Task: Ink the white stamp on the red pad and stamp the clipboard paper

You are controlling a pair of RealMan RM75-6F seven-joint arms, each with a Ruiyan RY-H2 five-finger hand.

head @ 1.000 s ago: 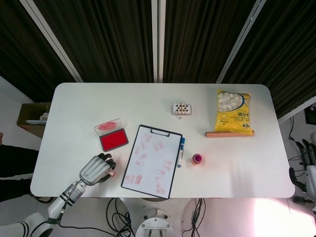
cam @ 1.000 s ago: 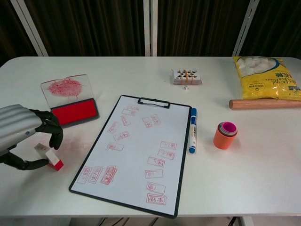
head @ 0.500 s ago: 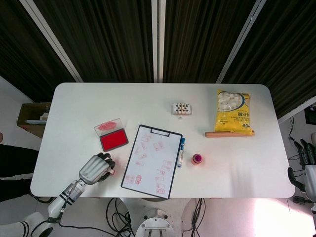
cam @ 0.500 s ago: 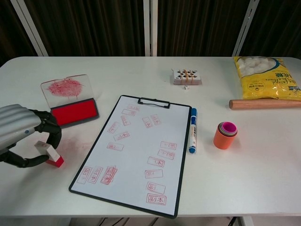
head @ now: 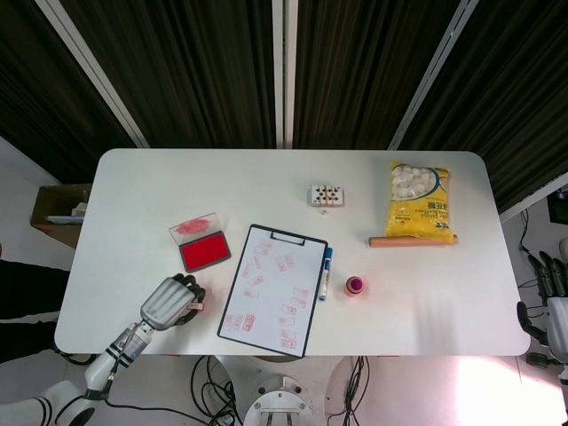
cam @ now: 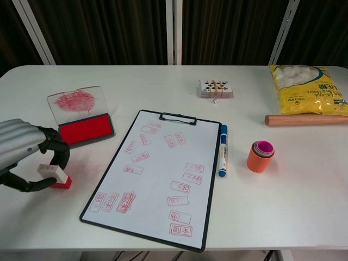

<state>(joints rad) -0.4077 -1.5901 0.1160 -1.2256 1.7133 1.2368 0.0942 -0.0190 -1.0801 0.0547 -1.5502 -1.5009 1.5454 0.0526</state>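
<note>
Slightly leftward, the white stamp (cam: 53, 175) has been carried by the left hand (cam: 24, 155), fingers clamped on it, near the red pad (cam: 86, 130), left of the clipboard (cam: 157, 174) on the surface (cam: 163, 87). The right hand (head: 557, 302) is barely seen at the right edge; its state cannot be told.

white table (cam: 163, 87) has a clipboard (cam: 157, 176), red ink pad (cam: 86, 129), blue marker (cam: 222, 150), orange cups (cam: 260, 156), rolling pin (cam: 304, 119), yellow snack bag (cam: 310, 89)

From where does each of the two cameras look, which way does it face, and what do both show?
Head view: high above, facing down on the whole table; left robot hand and arm at lower left, right robot hand at the right edge.
Chest view: lower, at the near table edge, facing forward across it; only the left robot hand shows.
Both show the clipboard, red pad and stamp.
</note>
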